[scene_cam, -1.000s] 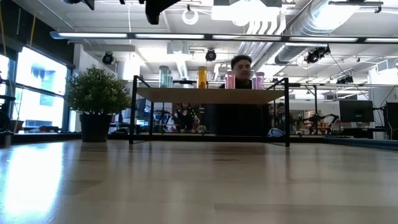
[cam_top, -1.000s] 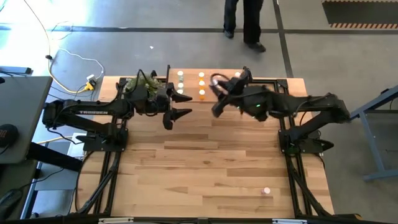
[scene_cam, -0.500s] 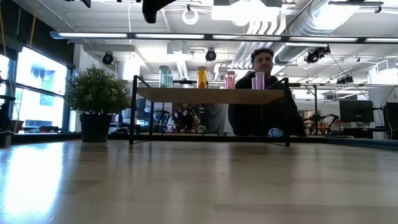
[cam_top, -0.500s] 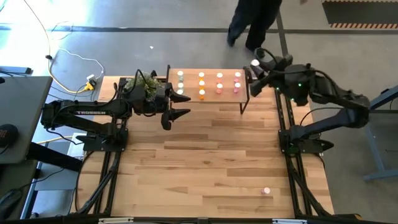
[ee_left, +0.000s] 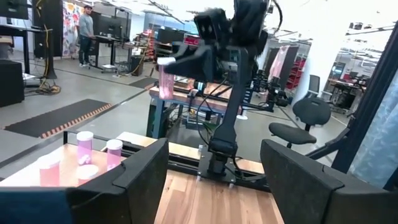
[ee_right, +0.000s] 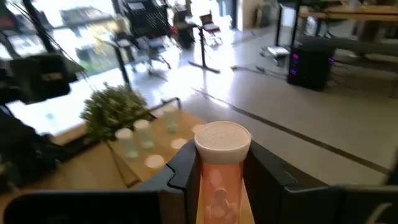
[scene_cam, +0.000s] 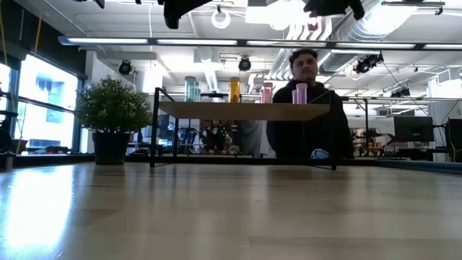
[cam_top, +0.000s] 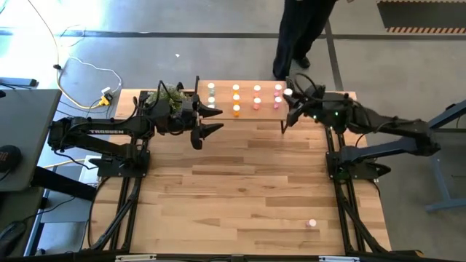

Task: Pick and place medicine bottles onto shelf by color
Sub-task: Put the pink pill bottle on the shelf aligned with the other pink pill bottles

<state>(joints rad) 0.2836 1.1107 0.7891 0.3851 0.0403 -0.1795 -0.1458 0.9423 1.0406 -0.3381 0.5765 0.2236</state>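
Note:
The shelf (cam_top: 223, 98) stands at the table's far edge with several white-capped medicine bottles on it in rows: pale green (cam_top: 211, 97), orange (cam_top: 236, 100) and pink (cam_top: 257, 102). My right gripper (cam_top: 290, 96) hovers at the shelf's right end, shut on a pink bottle (ee_right: 221, 171) with a white cap. That bottle also shows in the left wrist view (ee_left: 166, 79). My left gripper (cam_top: 217, 121) hangs open and empty in front of the shelf's left end. One more bottle (cam_top: 312, 223) stands alone on the table near its front right. My right gripper pinches the pink bottle's body (ee_right: 219, 186) between its two fingers, just below the white cap (ee_right: 222, 138). The fingers come roughly level from the table's right side. The bottle stands upright in the hold, lifted clear above the shelf's right end.
A potted plant (cam_top: 166, 94) stands left of the shelf, close behind my left gripper. A person (scene_cam: 307, 108) in dark clothes is just beyond the table's far edge, behind the shelf. The wooden tabletop (cam_top: 247, 189) spreads out in front of the shelf.
My right gripper, with the pink bottle, has swung from over the shelf's right half out just past the shelf's right end, then come back and lower to the shelf's right end. The person behind the table has moved toward the right.

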